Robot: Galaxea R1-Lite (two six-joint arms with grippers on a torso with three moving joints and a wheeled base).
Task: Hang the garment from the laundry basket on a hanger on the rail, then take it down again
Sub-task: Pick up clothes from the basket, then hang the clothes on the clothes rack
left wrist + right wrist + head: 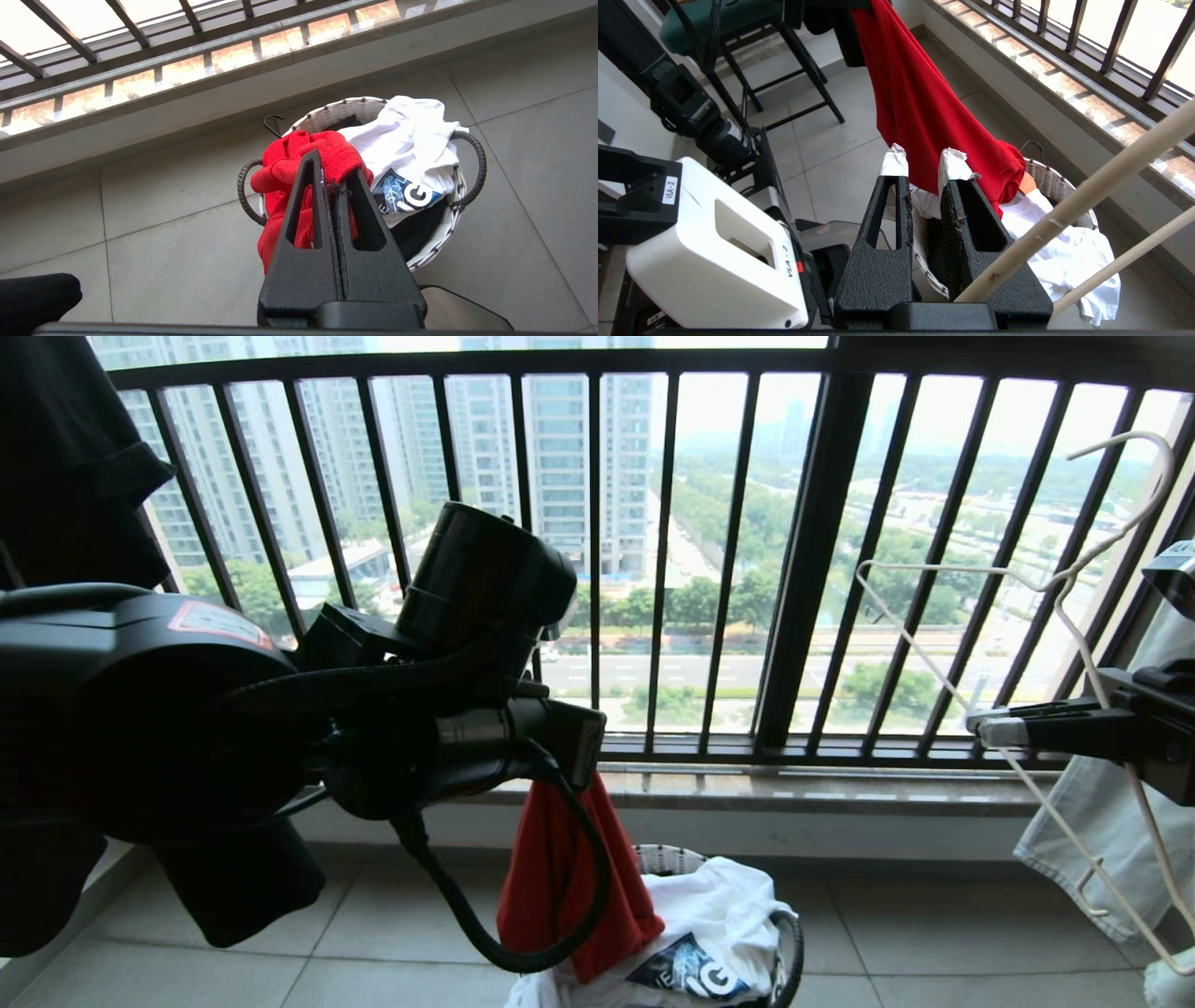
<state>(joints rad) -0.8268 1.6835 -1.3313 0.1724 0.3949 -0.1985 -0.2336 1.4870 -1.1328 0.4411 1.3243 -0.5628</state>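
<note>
My left gripper (332, 179) is shut on a bunched edge of the red garment (280, 172), pinched at the fingertips above the laundry basket (327, 116). In the head view the garment (551, 887) hangs from the left gripper (579, 756), its lower end draped at the basket (667, 854). At the right my right gripper (980, 728) holds the thin white hanger (1055, 583) in the air. From the right wrist, the hanger (1092, 199) slants out from between the jaws of that gripper (922, 161), beyond which hangs the garment (920, 102). The rail is out of view.
A white printed shirt (719, 896) fills the basket. The dark barred window railing (812, 569) and a stone ledge stand just behind it. A black shirt (65, 457) hangs at far left, pale jeans (1102, 821) at far right. A chair (738, 28) and my white base (714, 252) lie behind.
</note>
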